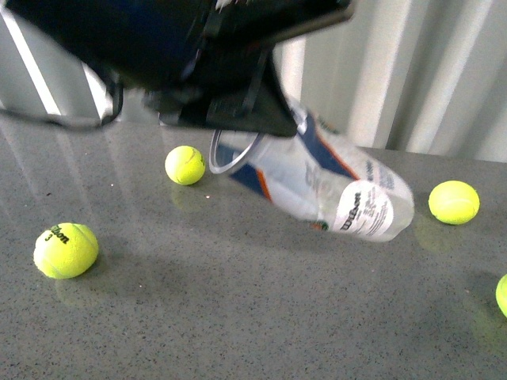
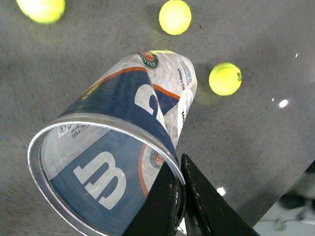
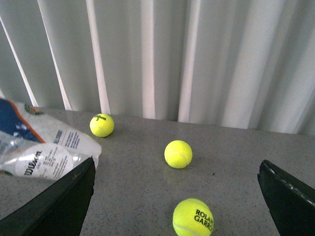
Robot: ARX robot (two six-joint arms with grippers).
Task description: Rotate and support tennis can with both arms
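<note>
The tennis can (image 1: 325, 182) is a clear, dented tube with a navy, white and orange Wilson label. It tilts, with its closed end above the grey table (image 1: 238, 317) and its open metal rim (image 1: 231, 155) raised to the left. My left gripper (image 2: 179, 194) is shut on that rim, one finger inside the can (image 2: 123, 147) and one outside. The left arm (image 1: 198, 63) fills the top of the front view. My right gripper (image 3: 177, 169) is open, low over the table. The can's closed end (image 3: 44, 152) lies just beside one of its fingers (image 3: 59, 206).
Yellow-green tennis balls lie loose on the table: one behind the rim (image 1: 185, 165), one at the front left (image 1: 66, 250), one right of the can (image 1: 454, 202), one at the right edge (image 1: 502, 294). Two balls (image 3: 178, 154) (image 3: 193, 218) lie between the right fingers. Pale curtains (image 1: 428, 71) stand behind.
</note>
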